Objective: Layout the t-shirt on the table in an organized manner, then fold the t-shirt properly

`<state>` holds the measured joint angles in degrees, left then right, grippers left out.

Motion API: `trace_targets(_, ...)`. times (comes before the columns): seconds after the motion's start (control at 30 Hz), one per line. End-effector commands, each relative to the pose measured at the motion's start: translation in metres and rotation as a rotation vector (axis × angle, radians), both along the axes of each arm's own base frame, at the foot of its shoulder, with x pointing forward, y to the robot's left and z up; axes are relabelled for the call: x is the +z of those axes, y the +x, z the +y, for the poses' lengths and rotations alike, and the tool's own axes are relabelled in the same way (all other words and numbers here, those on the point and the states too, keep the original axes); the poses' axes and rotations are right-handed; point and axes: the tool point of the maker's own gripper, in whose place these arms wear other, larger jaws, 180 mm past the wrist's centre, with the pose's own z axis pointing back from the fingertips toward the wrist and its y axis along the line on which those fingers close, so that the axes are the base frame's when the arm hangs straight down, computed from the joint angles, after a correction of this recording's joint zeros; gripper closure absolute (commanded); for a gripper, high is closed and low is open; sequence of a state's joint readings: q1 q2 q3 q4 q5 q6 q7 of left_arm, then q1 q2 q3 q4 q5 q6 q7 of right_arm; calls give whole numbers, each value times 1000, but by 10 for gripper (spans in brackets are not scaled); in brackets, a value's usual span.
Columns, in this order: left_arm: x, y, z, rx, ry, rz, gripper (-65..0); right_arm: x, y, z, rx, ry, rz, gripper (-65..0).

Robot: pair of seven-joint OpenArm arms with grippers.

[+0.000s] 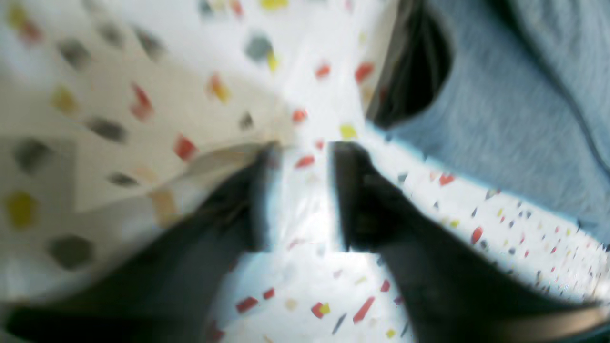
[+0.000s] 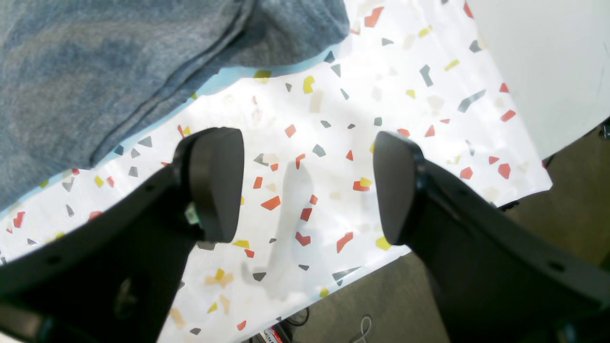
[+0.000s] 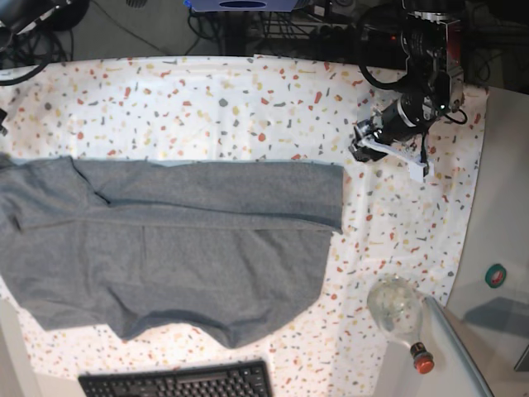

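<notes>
The heather-grey t-shirt (image 3: 165, 240) lies spread on the speckled table (image 3: 248, 99), filling its left and middle, with a long band folded along its far edge. My left gripper (image 3: 361, 142) hangs low over bare cloth just right of the shirt's far right corner. In the blurred left wrist view it (image 1: 305, 190) is open by a narrow gap with only tablecloth between the fingers, and the shirt (image 1: 500, 109) is at the upper right. My right gripper (image 2: 310, 186) is wide open and empty over bare table (image 2: 429, 109), beside the shirt's edge (image 2: 95, 71). It does not show in the base view.
A round glass bottle (image 3: 397, 308) with a red cap lies near the front right corner. A black keyboard (image 3: 173, 382) sits at the front edge. A plain grey-white side surface (image 3: 504, 207) borders the right. The table edge and floor (image 2: 381, 305) are close under my right gripper.
</notes>
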<state>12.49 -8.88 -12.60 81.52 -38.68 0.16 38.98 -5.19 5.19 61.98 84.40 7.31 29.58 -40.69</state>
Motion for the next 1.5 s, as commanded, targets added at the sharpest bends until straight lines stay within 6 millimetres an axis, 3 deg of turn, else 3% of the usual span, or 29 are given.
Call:
trace_targets(0.0, 7, 11, 0, -5, 1, -34, -411, 15, 6, -10, 6, -40, -35, -387)
trace_targets(0.1, 7, 19, -13, -40, -11, -37, -650, 10, 5, -8, 5, -27, -29, -389)
trace_targets(0.27, 3, 36, -30, -41, -47, -43, -650, -6, 5, -1, -16, 61, -56, -389)
trace_targets(0.47, -13, 49, -43, -26, -92, 0, -650, -5, 10, -2, -19, 63, -70, -389)
trace_targets(0.5, -15, 50, -44, -23, -96, 7, -638, 1, 16, -7, -22, 47, -97, -389)
trace_targets(0.53, -18, 50, -44, -20, -99, 16, -573, 4, 21, -11, -23, 35, -120, -389)
trace_targets(0.6, -24, 49, -45, -16, -105, 34, -398, 3, 29, -19, -25, 27, -156, -389)
trace_targets(0.67, -27, 48, -44, -15, -104, 46, -211, 8, 40, -38, -37, 3, -191, -389)
trace_targets(0.73, -30, 44, -38, -19, -81, 57, -8, 1, 44, -52, -26, 1, -152, -387)
trace_targets(0.83, -30, 38, -15, -39, 13, 65, 0, -6, 51, -63, 59, -23, -45, -386)
trace_targets(1.03, -22, 13, 24, -72, 133, 70, 0, 4, 56, -43, 215, -112, 5, -384)
trace_targets(1.2, -20, -6, 35, -91, 169, 82, 0, 0, 41, -26, 279, -134, 66, -384)
trace_targets(1.37, -18, -6, 41, -94, 183, 83, 0, 6, 35, -9, 376, -177, 126, -383)
trace_targets(1.47, -16, -6, 54, -82, 204, 85, 0, 2, 35, 18, 519, -192, 161, -384)
